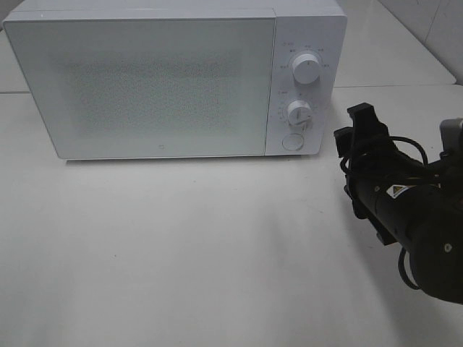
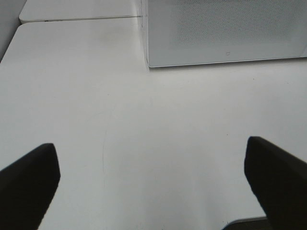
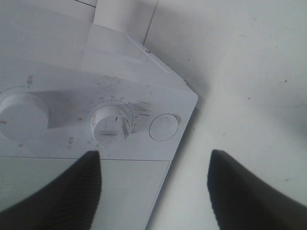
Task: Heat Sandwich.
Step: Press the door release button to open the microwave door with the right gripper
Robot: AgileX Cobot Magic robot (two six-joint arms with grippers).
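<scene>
The white microwave (image 1: 145, 79) stands at the back of the table with its door shut. The sandwich is out of view in every frame. My right gripper (image 1: 356, 129) is open and empty, to the right of the microwave's control panel. The right wrist view shows my right gripper (image 3: 153, 160) facing the lower knob (image 3: 112, 123) and the round button (image 3: 164, 127). My left gripper (image 2: 151, 158) is open and empty above bare table, with the microwave's front corner (image 2: 148, 60) some way ahead. The left arm does not show in the exterior high view.
The control panel carries an upper knob (image 1: 307, 70), a lower knob (image 1: 298, 112) and a round button (image 1: 291, 142). The white table (image 1: 181, 253) stretches in front of the microwave. A seam between two tables (image 2: 81, 18) runs behind the microwave.
</scene>
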